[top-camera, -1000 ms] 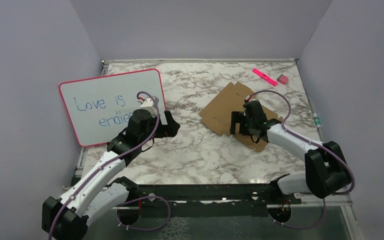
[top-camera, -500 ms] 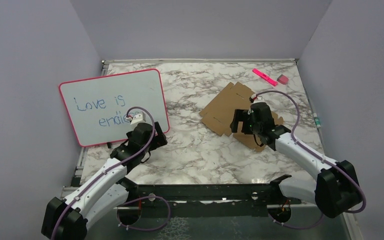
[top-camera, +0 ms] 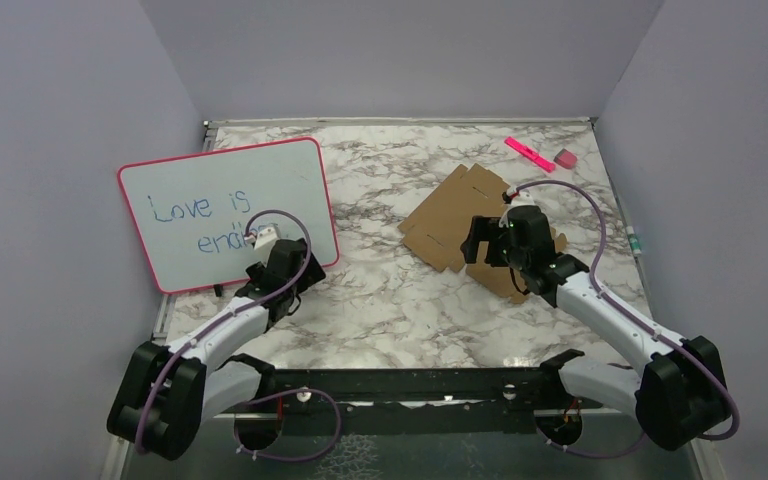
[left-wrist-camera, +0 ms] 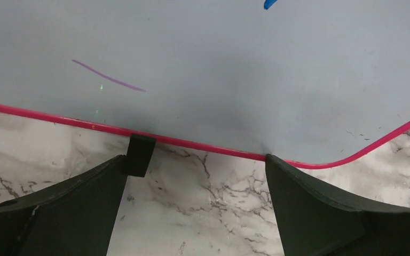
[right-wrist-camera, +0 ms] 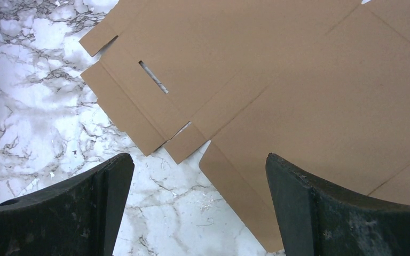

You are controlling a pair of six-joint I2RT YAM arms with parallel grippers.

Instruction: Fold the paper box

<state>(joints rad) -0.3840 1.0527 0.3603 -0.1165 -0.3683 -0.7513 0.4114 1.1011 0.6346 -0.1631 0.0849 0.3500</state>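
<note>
Unfolded box lying flat on the table's right half, both grippers spread and holding nothing.

The marble table [top-camera: 400,300] carries a pink-framed whiteboard [top-camera: 190,190] on its left side, with blue writing on it. The brown box [top-camera: 445,215] lies right of centre as a flat die-cut sheet, its flaps and slot showing in the right wrist view and none of them raised. The right gripper [right-wrist-camera: 200,208] hangs over the sheet's near left edge, jaws wide apart, with cardboard and marble showing between them. The left gripper [left-wrist-camera: 197,208] is low at the whiteboard's near edge, jaws also wide apart. A small black piece [left-wrist-camera: 140,154] touches the board's frame by the left finger. A pink marker [top-camera: 529,154] and a pink block [top-camera: 566,158] lie at the far right, well apart from the box.
</note>
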